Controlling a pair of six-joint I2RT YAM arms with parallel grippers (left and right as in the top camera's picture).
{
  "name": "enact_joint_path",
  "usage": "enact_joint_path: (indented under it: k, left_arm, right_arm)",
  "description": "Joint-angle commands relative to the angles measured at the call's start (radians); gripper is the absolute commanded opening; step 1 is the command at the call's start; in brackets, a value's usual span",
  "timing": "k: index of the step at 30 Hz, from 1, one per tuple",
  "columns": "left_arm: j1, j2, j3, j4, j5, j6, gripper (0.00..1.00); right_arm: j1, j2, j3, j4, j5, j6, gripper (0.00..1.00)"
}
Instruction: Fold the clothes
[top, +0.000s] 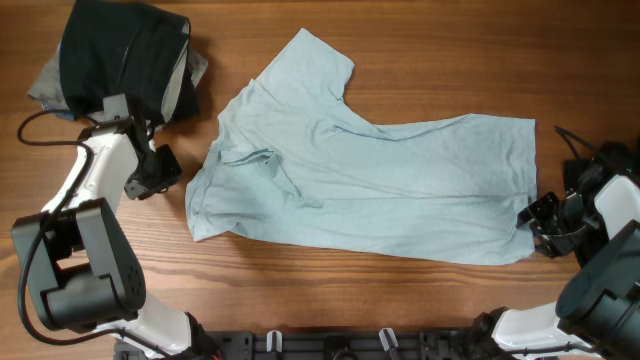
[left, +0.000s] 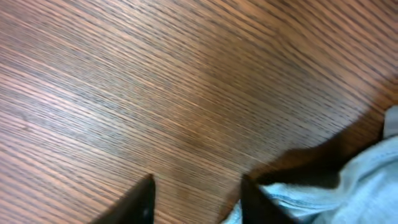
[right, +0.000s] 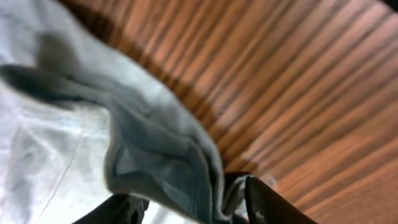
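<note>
A light blue T-shirt (top: 370, 175) lies spread across the middle of the wooden table, with one sleeve pointing to the back. My left gripper (top: 160, 172) is open and empty, just left of the shirt's left edge. In the left wrist view bare wood shows between the fingers (left: 196, 199) and the shirt's edge (left: 348, 183) lies beside the right finger. My right gripper (top: 535, 215) is at the shirt's front right corner. In the right wrist view its fingers (right: 193, 208) are open around a bunched, raised fold of the shirt (right: 155, 149).
A pile of dark clothes (top: 125, 55) with some grey cloth under it sits at the back left corner, close behind the left arm. Bare wood (top: 330, 290) runs along the front edge, and more (top: 470, 50) lies at the back right.
</note>
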Motion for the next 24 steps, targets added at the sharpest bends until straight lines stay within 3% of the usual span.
enact_joint_path:
  k: [1,6,8,10,13,16,24]
  left_arm:
    - [0.000,-0.014,0.063,-0.061,0.100,0.018,0.49]
    - [-0.039,-0.053,0.263,-0.239,0.175,0.115,0.47]
    - [-0.098,-0.062,0.385,-0.260,0.268,0.163,0.46]
    - [-0.162,-0.062,0.427,-0.189,0.311,0.195,0.50]
    - [-0.267,-0.039,0.428,-0.016,0.285,0.206,0.58]
    - [-0.336,0.034,0.428,0.111,0.246,0.206,0.64]
    - [-0.402,0.382,0.469,0.498,0.253,0.201,0.64]
  right_arm:
    - [0.000,-0.051,0.055,-0.035,-0.084,-0.061,0.59]
    - [0.000,-0.167,0.190,-0.100,-0.129,-0.073,0.59]
    - [0.000,-0.235,0.245,-0.070,-0.306,-0.180,0.59]
    - [0.000,-0.280,0.250,-0.016,-0.480,-0.262,0.59]
    - [0.003,-0.302,0.250,0.021,-0.591,-0.279,0.64]
    - [0.019,-0.296,0.250,0.016,-0.595,-0.279,0.65]
    - [0.076,-0.280,0.250,0.016,-0.531,-0.278,0.68]
